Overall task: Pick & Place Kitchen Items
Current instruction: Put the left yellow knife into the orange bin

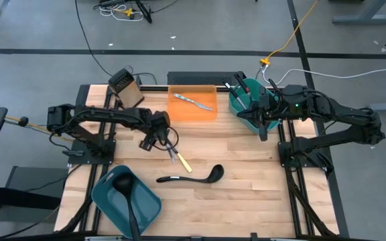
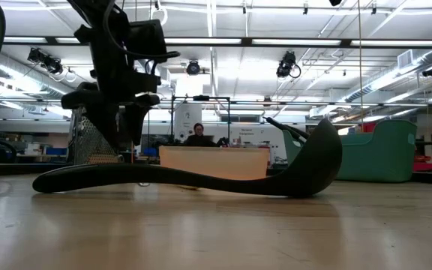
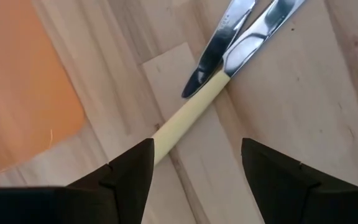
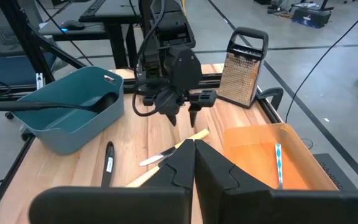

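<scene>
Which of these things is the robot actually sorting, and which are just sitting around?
Part of the job:
yellow-handled knife, under the open left gripper
silver knife crossing it
black ladle on the table
ladle in the near teal bin
utensil on the orange tray

Just there:
box grater
far teal bin

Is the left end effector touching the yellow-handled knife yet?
Apart. The left wrist view shows the left end effector open, the yellow-handled knife lying between its fingers, clear of both.

Black ladle (image 2: pixel 201 178) lying across wooden table (image 2: pixel 216 232), bowl at right, handle at left; dark gripper (image 2: pixel 122 124) hanging above handle end; grater (image 2: pixel 88 139) behind; teal bin (image 2: pixel 381 152) far right; person (image 2: pixel 198 136) seated in background
</scene>
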Available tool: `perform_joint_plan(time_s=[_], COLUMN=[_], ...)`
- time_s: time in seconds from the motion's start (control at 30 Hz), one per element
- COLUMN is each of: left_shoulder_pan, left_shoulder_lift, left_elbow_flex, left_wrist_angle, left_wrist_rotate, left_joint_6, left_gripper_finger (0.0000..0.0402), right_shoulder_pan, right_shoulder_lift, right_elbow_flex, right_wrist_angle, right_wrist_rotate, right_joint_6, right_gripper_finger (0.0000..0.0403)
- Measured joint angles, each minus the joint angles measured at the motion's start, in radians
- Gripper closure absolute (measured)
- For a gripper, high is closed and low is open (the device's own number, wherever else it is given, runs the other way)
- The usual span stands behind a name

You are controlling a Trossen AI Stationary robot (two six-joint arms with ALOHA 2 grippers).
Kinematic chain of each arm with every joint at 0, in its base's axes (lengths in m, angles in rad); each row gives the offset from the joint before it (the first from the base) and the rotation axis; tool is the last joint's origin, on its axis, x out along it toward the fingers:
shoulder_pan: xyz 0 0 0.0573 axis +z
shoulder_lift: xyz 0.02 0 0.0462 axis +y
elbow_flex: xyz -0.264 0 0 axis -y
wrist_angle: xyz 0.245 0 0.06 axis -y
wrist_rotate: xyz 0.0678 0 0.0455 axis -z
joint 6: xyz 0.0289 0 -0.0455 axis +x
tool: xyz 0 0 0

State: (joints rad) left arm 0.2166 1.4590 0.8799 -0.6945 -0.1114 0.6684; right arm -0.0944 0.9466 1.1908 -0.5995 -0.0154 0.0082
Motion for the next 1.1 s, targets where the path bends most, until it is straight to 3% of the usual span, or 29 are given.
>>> perform_joint_plan(time_s=[0.6, 1.1], left_shoulder_pan=[0.092, 0.092], left_shoulder_lift=[0.001, 0.181], left_elbow_flex=[0.001, 0.069], left_wrist_angle=[-0.011, -0.004], left_wrist_rotate=[0.063, 0.047], left_joint_6=[0.127, 0.188], left_gripper_finger=[0.0154, 0.0155], right_shoulder_pan=[0.0, 0.0], right_shoulder_lift=[0.0, 0.0], right_elbow_flex=[0.0, 0.0], right_wrist_angle=[0.0, 0.006], right_wrist_rotate=[0.0, 0.0], right_joint_6=[0.001, 0.01], right_gripper_finger=[0.0389, 0.0389])
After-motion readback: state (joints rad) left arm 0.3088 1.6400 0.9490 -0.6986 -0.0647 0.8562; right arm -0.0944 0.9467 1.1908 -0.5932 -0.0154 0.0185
